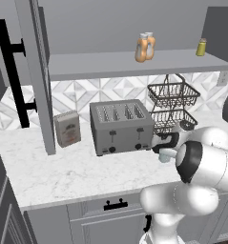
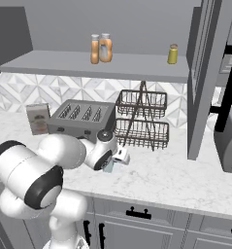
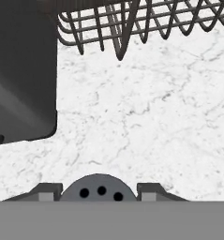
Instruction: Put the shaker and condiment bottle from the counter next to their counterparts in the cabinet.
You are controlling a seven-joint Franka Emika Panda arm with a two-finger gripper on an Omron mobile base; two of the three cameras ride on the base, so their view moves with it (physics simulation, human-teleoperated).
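The shaker (image 3: 100, 185), pale teal with a grey holed cap, stands upright on the counter (image 1: 63, 171) in front of the toaster's right end. My gripper (image 3: 100, 191) reaches down over it, a fingertip pressed to each side of the cap, shut on it. The same jar (image 1: 167, 156) (image 2: 109, 166) peeks out under the hand in both base views. Up on the cabinet (image 1: 134, 64) shelf, two alike orange condiment bottles (image 1: 145, 47) (image 2: 101, 47) stand side by side. The yellow-olive shaker (image 1: 201, 47) (image 2: 173, 54) stands further right.
A grey four-slot toaster (image 1: 120, 126) sits just left of the hand. A two-tier black wire basket rack (image 1: 172, 107) rises close behind it. A small box (image 1: 67, 128) stands by the open cabinet door (image 1: 36, 71). A grey appliance (image 2: 229, 141) sits far right.
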